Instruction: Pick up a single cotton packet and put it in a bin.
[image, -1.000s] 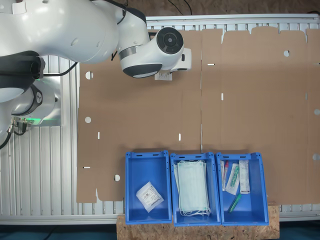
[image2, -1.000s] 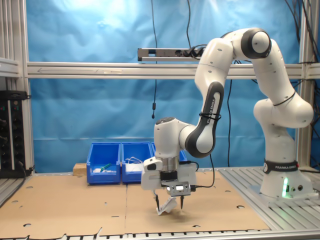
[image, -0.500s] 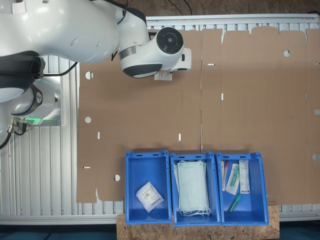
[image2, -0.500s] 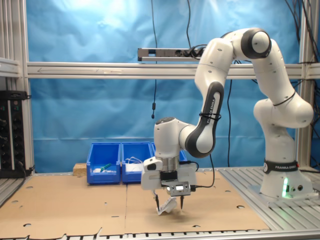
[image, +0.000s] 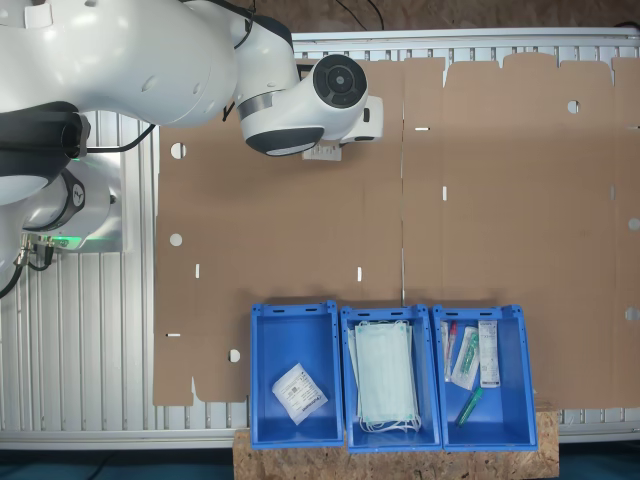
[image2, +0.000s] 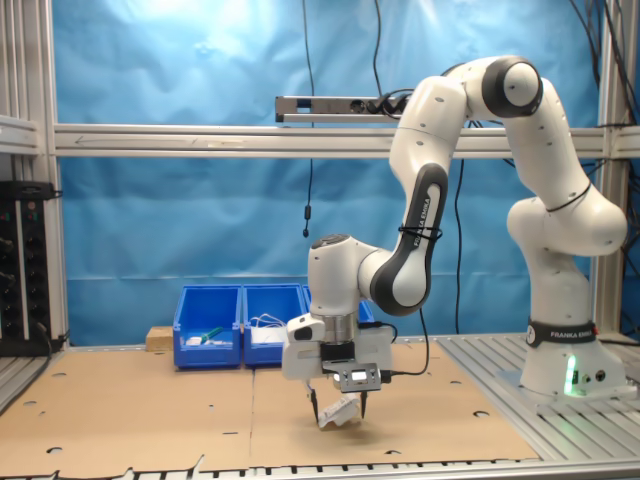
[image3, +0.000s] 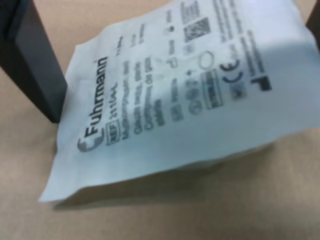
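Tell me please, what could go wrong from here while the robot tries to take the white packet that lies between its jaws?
1. In the wrist view the cotton packet lies tilted between the dark fingers, one corner raised off the cardboard. The jaws may pinch only a soft edge, so it could slip out.
2. The gripper is close to the cardboard; going lower, its fingertips may scrape it.
3. The bin already holding a similar packet is far across the sheet, so a weak grip might drop the load on the way.
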